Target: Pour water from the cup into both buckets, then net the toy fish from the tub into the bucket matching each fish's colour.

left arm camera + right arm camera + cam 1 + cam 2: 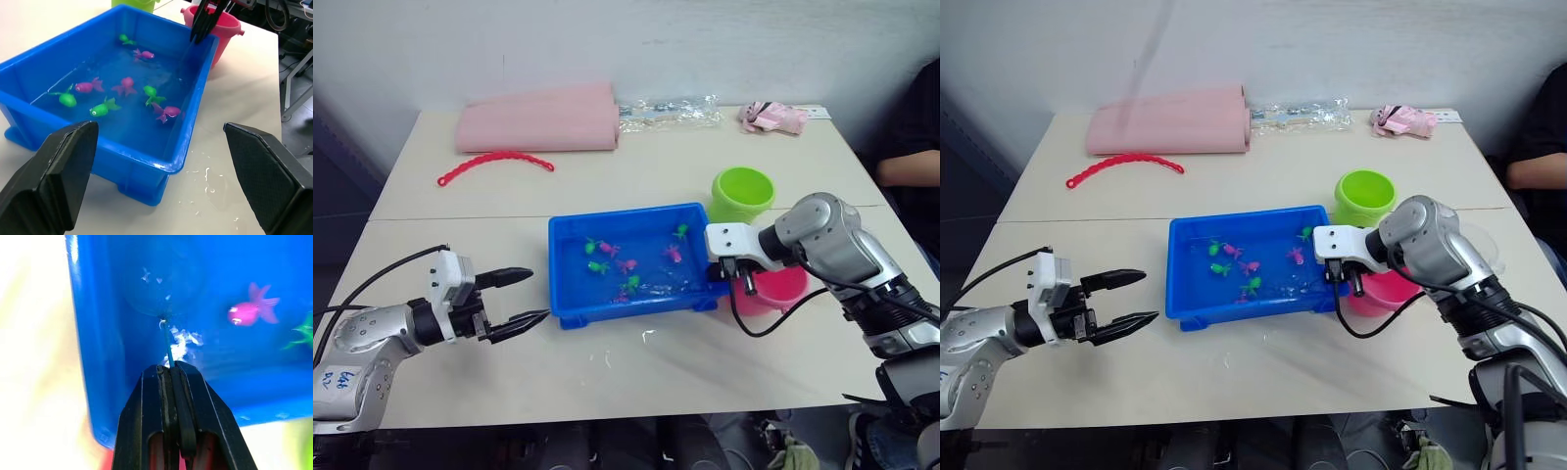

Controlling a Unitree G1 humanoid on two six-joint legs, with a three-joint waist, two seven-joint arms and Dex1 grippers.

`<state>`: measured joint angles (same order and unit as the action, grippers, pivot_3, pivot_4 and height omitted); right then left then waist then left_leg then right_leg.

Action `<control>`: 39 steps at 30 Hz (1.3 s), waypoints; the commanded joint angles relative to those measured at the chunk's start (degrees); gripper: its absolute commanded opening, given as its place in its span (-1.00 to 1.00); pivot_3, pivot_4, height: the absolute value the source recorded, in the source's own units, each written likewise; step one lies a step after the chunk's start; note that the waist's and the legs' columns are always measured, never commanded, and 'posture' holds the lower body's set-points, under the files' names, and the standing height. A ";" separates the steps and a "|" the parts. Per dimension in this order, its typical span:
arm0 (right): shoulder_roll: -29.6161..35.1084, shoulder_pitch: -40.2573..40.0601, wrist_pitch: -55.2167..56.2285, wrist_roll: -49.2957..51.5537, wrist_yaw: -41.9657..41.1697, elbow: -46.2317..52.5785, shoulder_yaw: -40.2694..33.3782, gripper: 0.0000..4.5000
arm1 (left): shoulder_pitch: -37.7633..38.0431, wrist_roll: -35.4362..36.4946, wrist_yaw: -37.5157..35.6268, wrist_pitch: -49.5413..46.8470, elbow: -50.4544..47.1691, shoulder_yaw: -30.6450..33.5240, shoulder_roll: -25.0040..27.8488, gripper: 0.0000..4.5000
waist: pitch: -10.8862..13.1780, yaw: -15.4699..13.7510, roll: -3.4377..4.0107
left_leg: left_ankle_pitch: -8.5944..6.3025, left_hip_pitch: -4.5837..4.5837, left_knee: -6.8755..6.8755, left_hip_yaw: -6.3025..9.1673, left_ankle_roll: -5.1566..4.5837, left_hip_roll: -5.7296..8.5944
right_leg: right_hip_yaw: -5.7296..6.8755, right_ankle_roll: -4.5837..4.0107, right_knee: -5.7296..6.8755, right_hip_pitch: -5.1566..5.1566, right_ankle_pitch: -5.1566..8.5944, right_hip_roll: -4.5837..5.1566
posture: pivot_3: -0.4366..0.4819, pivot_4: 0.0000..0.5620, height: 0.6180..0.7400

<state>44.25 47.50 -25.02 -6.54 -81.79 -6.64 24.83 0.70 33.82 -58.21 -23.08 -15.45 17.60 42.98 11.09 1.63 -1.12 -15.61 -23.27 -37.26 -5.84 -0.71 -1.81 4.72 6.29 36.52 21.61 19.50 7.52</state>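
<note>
Right tool (171,369) clenched on thin dark net handle (167,348), hoop dipped at the right end of the shallow blue plastic tub (570,315). Nearest pink toy fish (249,311) beside the hoop, toward tub centre. Left tool (521,297) released, idle over the bench.
</note>
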 commanded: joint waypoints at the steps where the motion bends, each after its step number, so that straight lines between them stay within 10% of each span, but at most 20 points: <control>1: -1.20 -0.47 -3.91 2.45 -0.25 2.51 -1.34 -1.00 | 0.76 1.15 0.21 0.48 -2.31 2.22 0.64 0.98 | 0.00 0.01 0.00 | 0.00 0.00 0.01 0.00 0.00 0.00 | 0.00 0.00 0.00 0.00 0.00 0.01 | -0.05 -0.47 1.00; 39: -12.73 -0.30 -22.34 18.61 7.24 6.34 -4.07 -1.00 | -1.70 0.15 -1.39 1.85 2.33 4.70 3.60 0.98 | 0.00 0.10 -0.01 | -0.11 -0.01 0.17 -0.02 0.08 -0.02 | 0.09 -0.01 -0.06 0.02 0.00 0.00 | -0.05 -0.47 1.00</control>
<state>31.62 46.15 -47.19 10.30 -73.95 -0.69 22.07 -0.19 33.86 -59.44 -22.38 -12.62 21.53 46.00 11.08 1.73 -1.12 -15.72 -23.28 -37.09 -5.86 -0.63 -1.83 4.80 6.29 36.46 21.62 19.51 7.52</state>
